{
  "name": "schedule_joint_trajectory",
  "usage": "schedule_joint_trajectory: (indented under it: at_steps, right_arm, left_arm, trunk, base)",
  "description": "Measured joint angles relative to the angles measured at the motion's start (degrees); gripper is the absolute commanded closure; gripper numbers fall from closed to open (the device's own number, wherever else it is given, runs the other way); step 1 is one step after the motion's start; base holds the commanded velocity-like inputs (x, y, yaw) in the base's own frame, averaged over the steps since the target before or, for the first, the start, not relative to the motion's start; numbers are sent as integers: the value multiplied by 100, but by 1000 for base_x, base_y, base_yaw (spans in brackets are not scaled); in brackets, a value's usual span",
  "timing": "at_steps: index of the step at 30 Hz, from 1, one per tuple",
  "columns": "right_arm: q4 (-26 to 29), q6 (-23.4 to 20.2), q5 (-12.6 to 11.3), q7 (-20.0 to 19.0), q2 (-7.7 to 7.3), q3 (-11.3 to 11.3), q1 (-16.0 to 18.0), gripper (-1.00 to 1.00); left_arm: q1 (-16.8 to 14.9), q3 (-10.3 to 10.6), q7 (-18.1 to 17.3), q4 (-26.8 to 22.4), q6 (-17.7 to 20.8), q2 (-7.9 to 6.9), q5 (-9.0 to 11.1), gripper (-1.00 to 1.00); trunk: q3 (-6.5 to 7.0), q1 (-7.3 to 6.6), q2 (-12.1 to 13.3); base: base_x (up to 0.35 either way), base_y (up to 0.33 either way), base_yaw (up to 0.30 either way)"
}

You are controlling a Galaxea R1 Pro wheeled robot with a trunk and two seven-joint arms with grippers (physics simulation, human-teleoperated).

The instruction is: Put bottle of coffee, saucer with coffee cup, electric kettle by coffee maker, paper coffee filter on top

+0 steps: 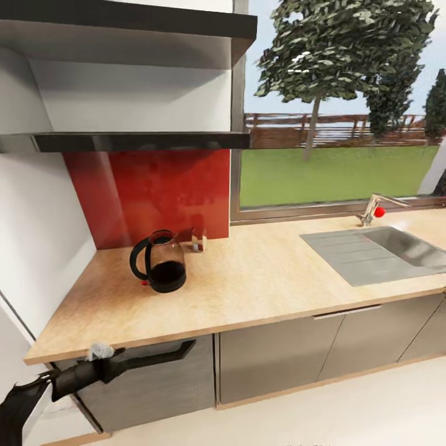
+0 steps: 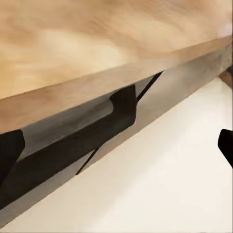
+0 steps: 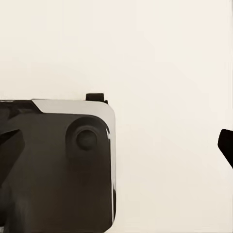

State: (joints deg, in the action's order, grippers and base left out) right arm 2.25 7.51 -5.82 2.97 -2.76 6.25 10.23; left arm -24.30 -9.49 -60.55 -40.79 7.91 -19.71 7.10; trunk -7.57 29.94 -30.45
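Nearest, at the lower left of the head view, the left arm [image 1: 80, 373] is reaching toward the surface's front edge, w/ a black pincer [image 1: 162, 354] lying just under that edge, in front of the grey cabinet front [image 1: 155, 387]. Its fingers are looking spread in the left wrist view: one dark finger [image 2: 73, 150] is showing at the lower left, the other tip [image 2: 226, 145] is showing well apart from it. The right wrist view is showing a dark robot part [image 3: 58, 170] over pale floor [image 3: 160, 58]; the right pincer's state I cannot tell.

Farther, the kettle [image 1: 160, 262] is standing on the surface [image 1: 260, 279] near the red backsplash [image 1: 152, 192], approx. beside a small bottle [image 1: 198, 239]. The sink [image 1: 378, 251] and faucet [image 1: 371, 209] are sitting to the right, below the window [image 1: 341, 105]. Shelves [image 1: 136, 141] are hanging above.
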Motion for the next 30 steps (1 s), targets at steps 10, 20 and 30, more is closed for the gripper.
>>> schedule_joint_trajectory:
  at_steps: [10,20,30]
  right_arm:
    - [-3,4,0,-1,0,2,1,-100]
    - [-10,-4,11,7,3,15,1,-100]
    - [-46,-10,19,-10,-36,11,1,-100]
  left_arm:
    - [-340,-8,-179,-563,863,-2,8,-100]
    - [-396,-16,64,-682,867,-15,-41,-100]
    - [-391,5,1313,-1156,921,68,-69,-100]
  trunk:
    - [15,0,0]
    - [15,0,0]
    - [15,-3,-1]
  base:
    - [-5,1,-44]
    - [-78,23,0]
    - [99,46,0]
